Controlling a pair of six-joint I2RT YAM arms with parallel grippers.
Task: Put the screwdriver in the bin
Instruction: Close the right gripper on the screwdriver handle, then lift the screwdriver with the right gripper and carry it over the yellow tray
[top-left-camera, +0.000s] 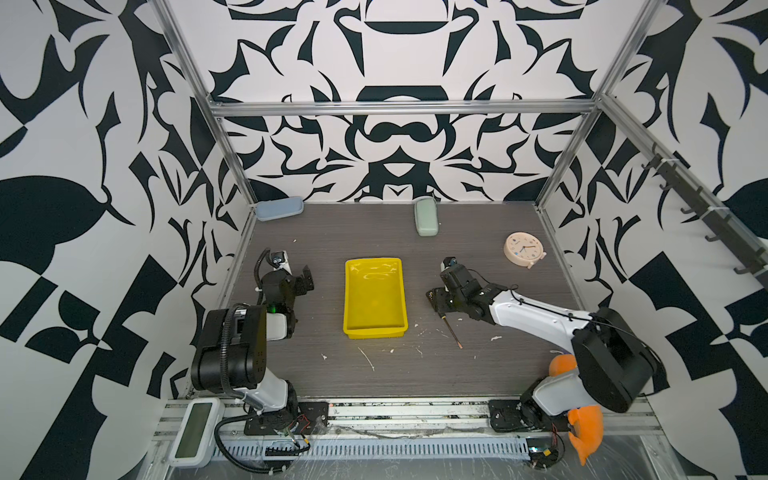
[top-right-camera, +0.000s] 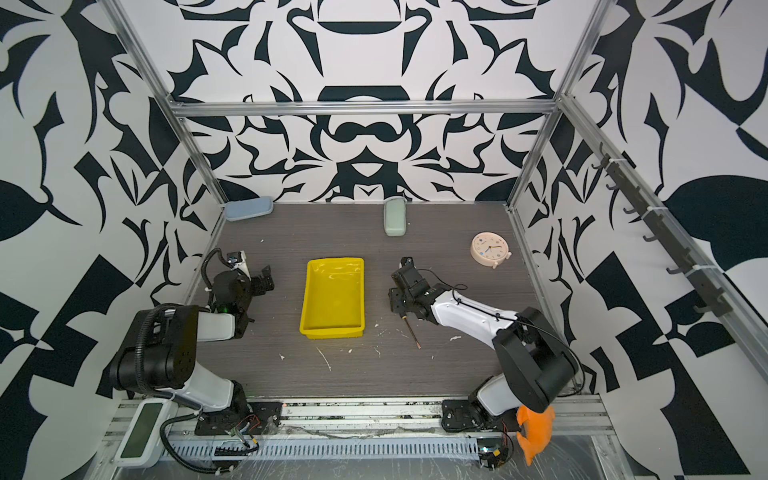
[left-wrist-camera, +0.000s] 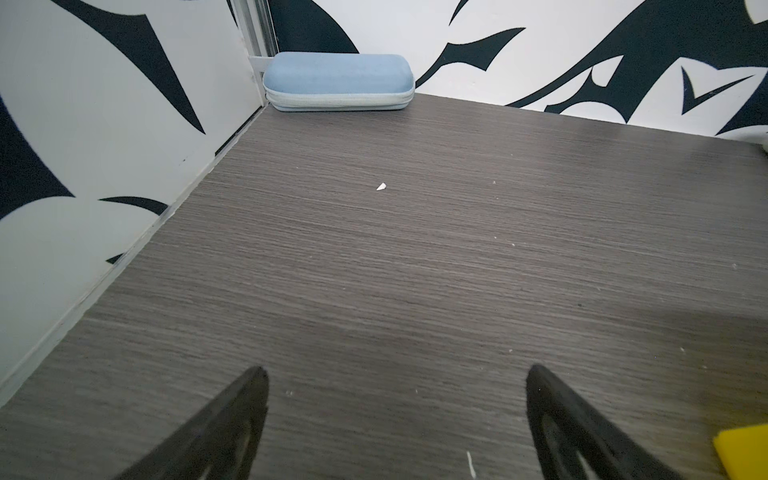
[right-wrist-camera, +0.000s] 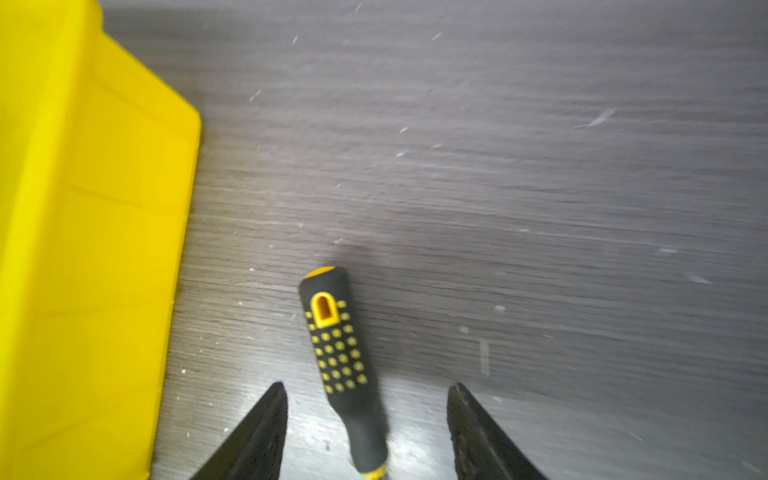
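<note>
**Ana:** Right up close are two black fingers (right-wrist-camera: 257, 436). They belong to the right end effector (right-wrist-camera: 366, 386). What lies between them?

**Ben:** The screwdriver (right-wrist-camera: 337, 353). Its black handle with yellow dots lies flat on the table (right-wrist-camera: 540, 187), a bit slanted.

**Ana:** What could go wrong?

**Ben:** The handle is round, and it sits closer to one finger. If that finger bumps it first, it could roll or spin away. The long thin shaft pokes out from under the end effector too. I think it could knock the rim of the bin (right-wrist-camera: 83, 249) on the way over.

**Ana:** Where is the bin?

**Ben:** Just beside the end effector, on the side toward the other arm. Nothing is in it.

**Ana:** Is the end effector holding the screwdriver?

**Ben:** No. Its fingers stand wide apart, with a gap on each side of the handle. They touch nothing. The left end effector (left-wrist-camera: 397, 367) is open too, and holds nothing.
</note>
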